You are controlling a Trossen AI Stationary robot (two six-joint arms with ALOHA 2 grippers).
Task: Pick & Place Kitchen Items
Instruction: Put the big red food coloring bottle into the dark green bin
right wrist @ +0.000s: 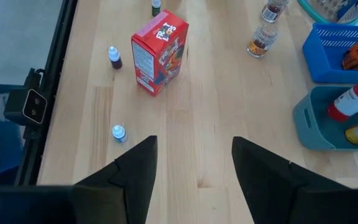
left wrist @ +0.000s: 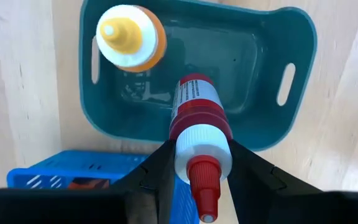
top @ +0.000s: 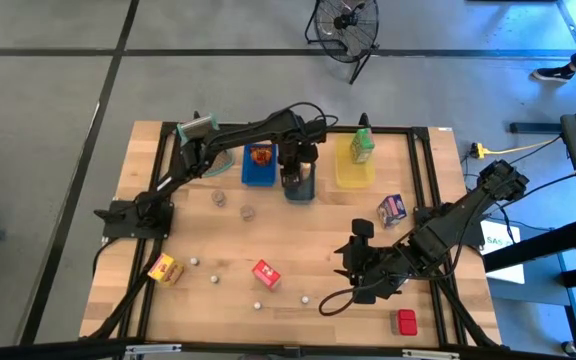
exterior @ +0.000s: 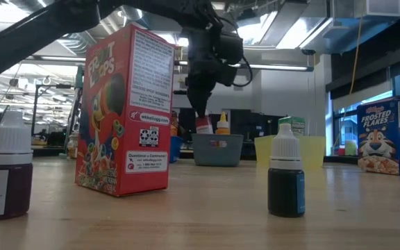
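Note:
My left gripper [left wrist: 199, 155] points down over the teal tray [left wrist: 303, 56] at the table's far middle and is shut on a red sauce bottle [left wrist: 197, 109] with a white cap and red nozzle. A yellow-capped orange bottle [left wrist: 131, 36] stands upright in the same tray. In the low view the red bottle [exterior: 204, 126] hangs with its lower end inside the tray, below its rim [exterior: 217, 137]. My right gripper [right wrist: 194, 168] hovers open over bare wood toward the near right [top: 358, 255], with nothing between its fingers. My left gripper pinches the red bottle's white cap [left wrist: 202, 146], just under the nozzle, between its two fingers [left wrist: 160, 165]. The fingers come from above, pointing down. The bottle hangs below them, nozzle up and slightly tilted, into the tray; whether its base touches the tray floor I cannot tell.
A blue tray [top: 259, 178] with an orange packet stands left of the teal one. A yellow tray [top: 355, 175] with a green carton stands right of it. A mesh basket [top: 196, 128] sits far left. Cartons [top: 265, 273] [top: 164, 268] [top: 393, 209] and tiny bottles [top: 218, 197] are scattered on the table.

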